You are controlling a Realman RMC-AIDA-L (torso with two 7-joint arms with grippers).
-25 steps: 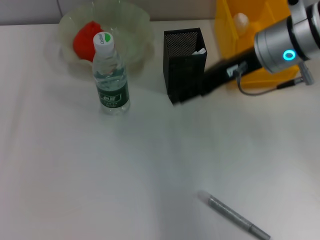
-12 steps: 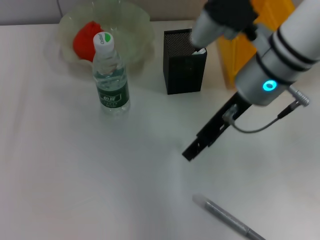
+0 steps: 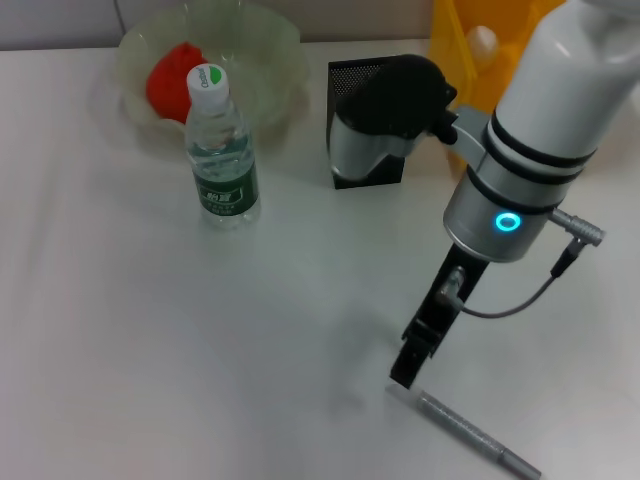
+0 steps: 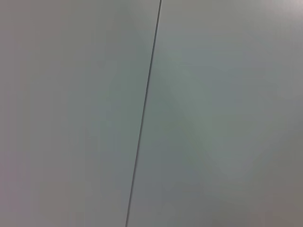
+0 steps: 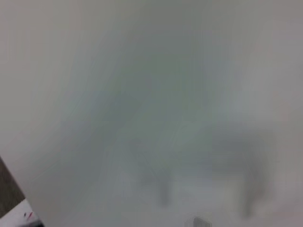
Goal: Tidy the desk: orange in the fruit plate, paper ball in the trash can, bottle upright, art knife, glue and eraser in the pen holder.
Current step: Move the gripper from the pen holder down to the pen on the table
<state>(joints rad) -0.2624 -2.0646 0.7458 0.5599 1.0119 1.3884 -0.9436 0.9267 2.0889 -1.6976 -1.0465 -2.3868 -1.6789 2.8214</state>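
Here the right hand (image 3: 405, 368) reaches steeply down over the near counter (image 3: 150, 350), grip state indiscernible, just beside a slim grey art knife (image 3: 475, 436) lying flat.

Setting — we are looking at an office-style desk: white tabletop (image 3: 150, 350) carrying a mesh pen holder (image 3: 350, 100), yellow trash can (image 3: 470, 80) — fruit plate (image 3: 270, 60).

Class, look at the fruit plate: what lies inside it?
The orange lies inside the fruit plate. The bottle in front covers part of the plate's inside, but the orange still shows beside it.
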